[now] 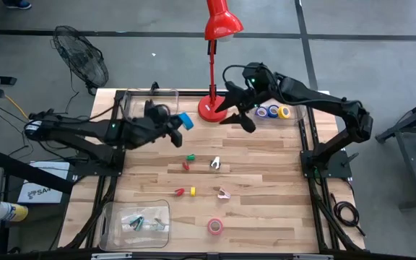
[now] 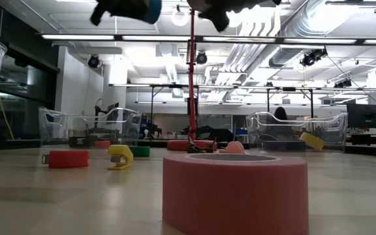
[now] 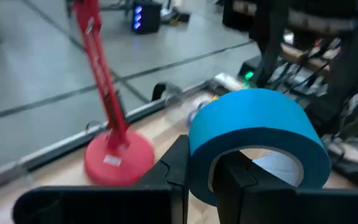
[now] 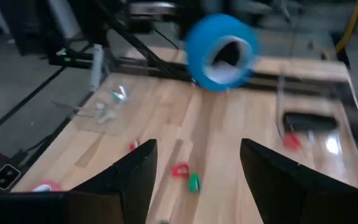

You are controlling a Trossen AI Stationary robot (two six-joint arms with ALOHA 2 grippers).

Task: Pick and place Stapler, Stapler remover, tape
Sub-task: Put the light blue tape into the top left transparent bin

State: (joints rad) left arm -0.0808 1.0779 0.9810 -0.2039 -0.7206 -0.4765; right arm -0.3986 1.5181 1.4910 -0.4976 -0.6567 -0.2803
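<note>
Upper centre of high view: your left gripper (image 1: pixel 180 128) holds blue tape roll (image 1: pixel 185 120) aloft, pinched thru its wall; right gripper (image 1: pixel 238 110), fingers wide, empty, faces it just right.

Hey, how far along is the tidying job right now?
Done: tape rolls sit in the far-right bin. In hand: the left end effector holds the blue tape aloft; the right end effector is open nearby. Left: the pink tape and small coloured items on the table.
</note>
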